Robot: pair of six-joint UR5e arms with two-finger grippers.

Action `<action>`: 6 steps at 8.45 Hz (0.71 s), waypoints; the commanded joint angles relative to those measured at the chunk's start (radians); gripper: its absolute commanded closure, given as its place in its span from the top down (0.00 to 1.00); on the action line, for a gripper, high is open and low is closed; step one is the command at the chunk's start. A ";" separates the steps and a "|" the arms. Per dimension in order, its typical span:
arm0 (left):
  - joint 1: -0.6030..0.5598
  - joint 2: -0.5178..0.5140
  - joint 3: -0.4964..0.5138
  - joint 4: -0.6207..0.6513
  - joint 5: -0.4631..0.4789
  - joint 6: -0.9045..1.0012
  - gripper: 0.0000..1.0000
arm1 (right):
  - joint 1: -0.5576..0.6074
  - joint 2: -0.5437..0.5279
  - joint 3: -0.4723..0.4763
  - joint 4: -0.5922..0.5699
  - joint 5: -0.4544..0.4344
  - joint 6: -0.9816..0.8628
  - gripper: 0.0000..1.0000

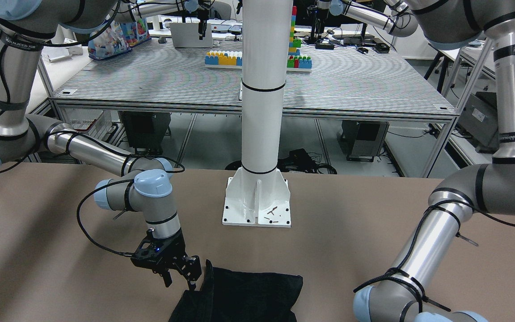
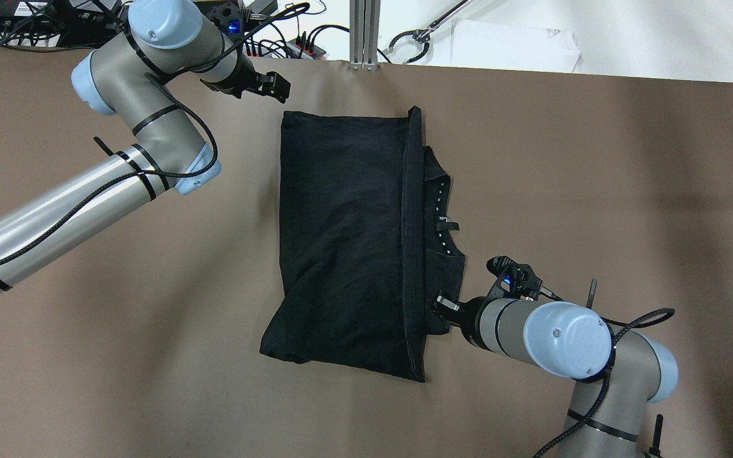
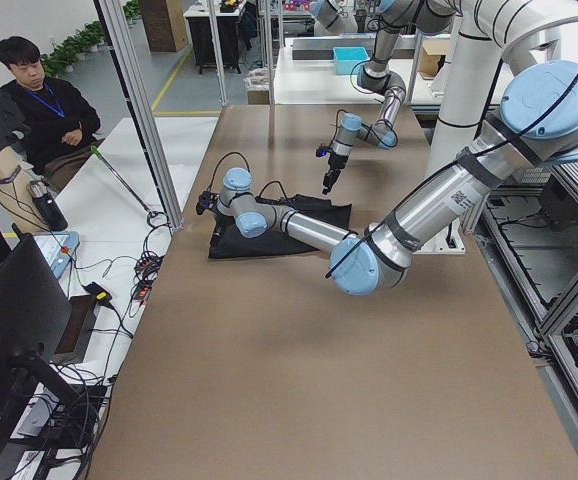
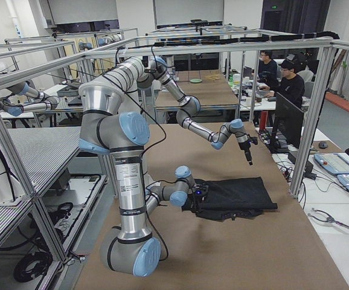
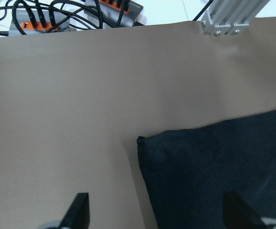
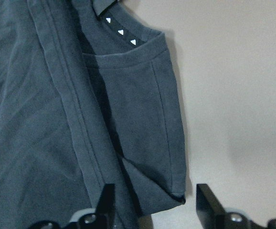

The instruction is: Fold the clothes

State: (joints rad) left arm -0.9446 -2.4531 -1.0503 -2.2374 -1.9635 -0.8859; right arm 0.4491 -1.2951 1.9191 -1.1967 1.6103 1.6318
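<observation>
The black cloth [image 2: 341,235] lies flat on the brown table [image 2: 595,191], about in the middle. It is folded over, and a long hem runs from far to near along its right side. A smaller flap sticks out to the right of that hem. The flap has a row of small white marks [image 6: 120,32] on it.

The left gripper [image 2: 275,86] is up above the table, close to the far left corner of the cloth. It is not touching the cloth. Its two fingers [image 5: 78,210] are spread wide apart, and the corner of the cloth shows below and between them.

The right gripper [image 2: 441,306] is low down at the near right side of the cloth. Its fingers [image 6: 105,200] are spread apart too, and the folded corner of the flap sits between them. It may be touching the cloth, but that is hard to tell from here.

A white pillar [image 1: 262,112] stands on the table on the robot's side of the cloth.
</observation>
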 commanded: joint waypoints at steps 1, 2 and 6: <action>0.020 0.039 -0.030 -0.002 0.000 0.001 1.00 | 0.011 0.112 -0.002 -0.256 -0.003 -0.182 0.95; 0.032 0.039 -0.030 -0.002 0.000 0.001 1.00 | 0.013 0.173 -0.003 -0.368 -0.001 -0.199 0.95; 0.050 0.040 -0.027 -0.002 0.002 -0.002 1.00 | -0.042 0.293 -0.082 -0.432 -0.001 -0.366 0.95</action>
State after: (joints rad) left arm -0.8996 -2.4140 -1.0785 -2.2396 -1.9624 -0.8863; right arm 0.4412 -1.0704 1.9055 -1.6134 1.6141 1.3359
